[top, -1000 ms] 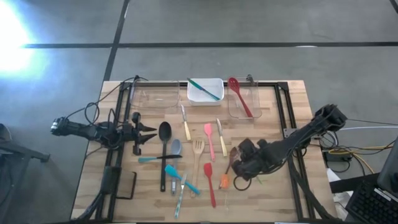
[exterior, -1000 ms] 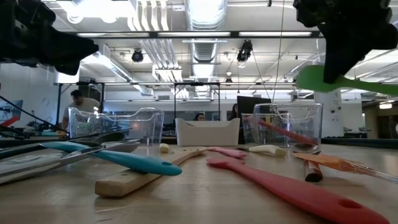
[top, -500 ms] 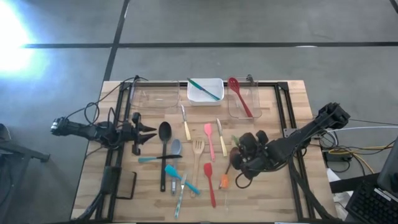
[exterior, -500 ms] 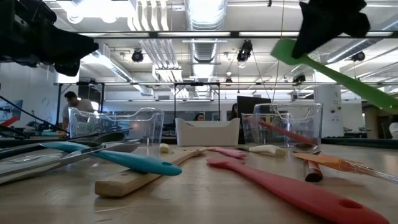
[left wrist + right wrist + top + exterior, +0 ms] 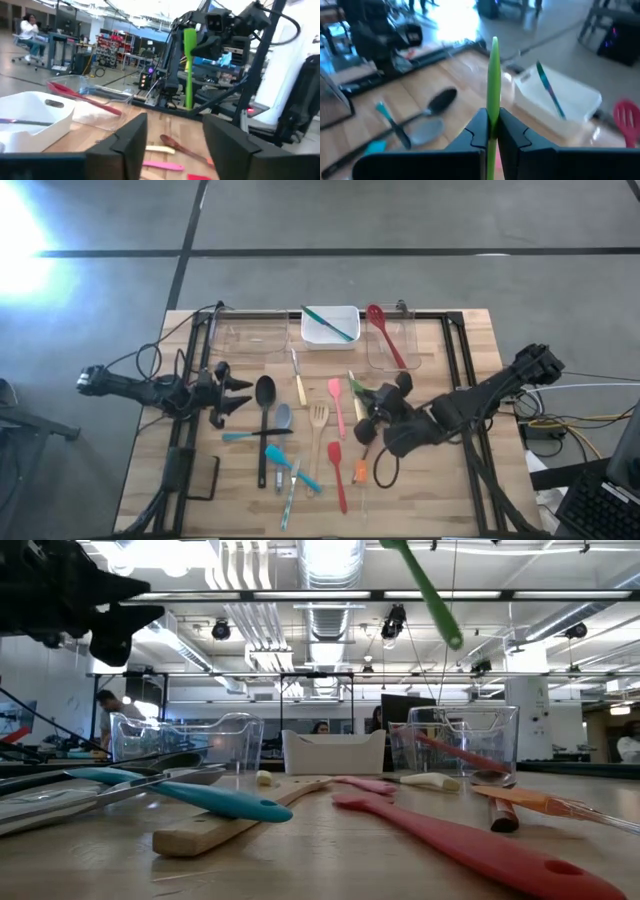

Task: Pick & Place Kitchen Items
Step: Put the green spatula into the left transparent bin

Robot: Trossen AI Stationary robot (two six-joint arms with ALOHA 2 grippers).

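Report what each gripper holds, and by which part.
Right gripper pinches the green utensil partway along its thin length; which end is unclear. Left gripper is open and empty.

Green spatula point(image 5: 493, 75). White tub point(image 5: 330, 327) with teal utensil point(image 5: 329, 322). Clear tub point(image 5: 392, 342) with red spoon point(image 5: 386, 336). Black ladle point(image 5: 264, 420). Pink spatula point(image 5: 336, 404). Light wood table point(image 5: 440, 490). Dark grippers.

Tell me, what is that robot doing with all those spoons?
It is sorting kitchen tools. The right gripper is shut on a green utensil and holds it up above the table. The left gripper waits open at the table's left side, holding nothing. Many utensils lie loose on the wood, while the white tub holds a teal one and a clear tub a red one.
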